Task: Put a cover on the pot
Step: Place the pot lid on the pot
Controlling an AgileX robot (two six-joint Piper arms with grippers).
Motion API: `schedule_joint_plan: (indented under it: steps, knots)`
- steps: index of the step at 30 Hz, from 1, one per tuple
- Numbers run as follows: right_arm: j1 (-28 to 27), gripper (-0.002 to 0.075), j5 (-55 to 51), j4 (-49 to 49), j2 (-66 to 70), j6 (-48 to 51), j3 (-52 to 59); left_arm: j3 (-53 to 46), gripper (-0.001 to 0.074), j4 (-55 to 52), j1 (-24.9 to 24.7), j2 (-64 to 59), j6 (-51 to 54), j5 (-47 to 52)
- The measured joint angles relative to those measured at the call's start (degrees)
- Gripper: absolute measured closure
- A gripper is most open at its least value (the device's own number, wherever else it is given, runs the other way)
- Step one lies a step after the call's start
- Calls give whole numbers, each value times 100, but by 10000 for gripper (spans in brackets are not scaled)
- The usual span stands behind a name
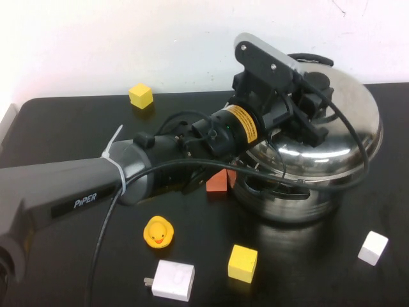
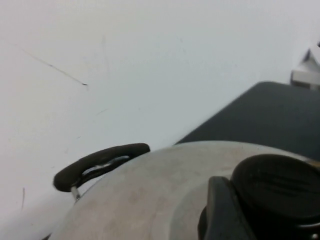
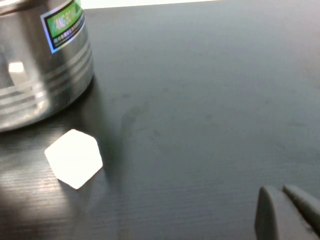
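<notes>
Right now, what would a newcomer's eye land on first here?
The big steel pot at right-centre, domed lid on it, with the left gripper at the lid's black knob. Next, the rubber duck and yellow cube near the front. The right gripper hovers low beside a white cube.

Shiny silver stainless-steel stockpot (image 1: 291,201) with a green label (seen in right wrist view), domed silver steel lid (image 1: 348,121) with black knob (image 2: 277,187). Black matte worktop (image 1: 64,121). Yellow rubber duck (image 1: 158,231), two yellow cubes (image 1: 140,95) (image 1: 243,263), white cube (image 1: 372,247), red-brown block (image 1: 218,182), white charger plug (image 1: 172,279). Black left tool (image 1: 307,105), dark grey right tool (image 3: 287,212).
</notes>
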State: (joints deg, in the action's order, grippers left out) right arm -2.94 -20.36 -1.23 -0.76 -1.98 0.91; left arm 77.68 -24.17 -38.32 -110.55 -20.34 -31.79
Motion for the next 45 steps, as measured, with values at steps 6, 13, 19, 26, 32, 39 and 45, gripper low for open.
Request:
schedule_joint_plan:
  steps: [6,13,19,26,32,39,45]
  knots:
    - [0,728,0,0,0,0,0,0,399,600,63,11,120,18]
    - [0,728,0,0,0,0,0,0,399,911,170,11,216,197]
    - [0,728,0,0,0,0,0,9,399,921,182,20,229,286]
    - [0,728,0,0,0,0,0,9,399,743,182,33,-42,286]
    - [0,728,0,0,0,0,0,9,399,66,151,7,-101,338]
    - [0,728,0,0,0,0,0,22,399,-126,138,-106,-101,159]
    - [0,728,0,0,0,0,0,27,399,-237,138,-163,-710,-7]
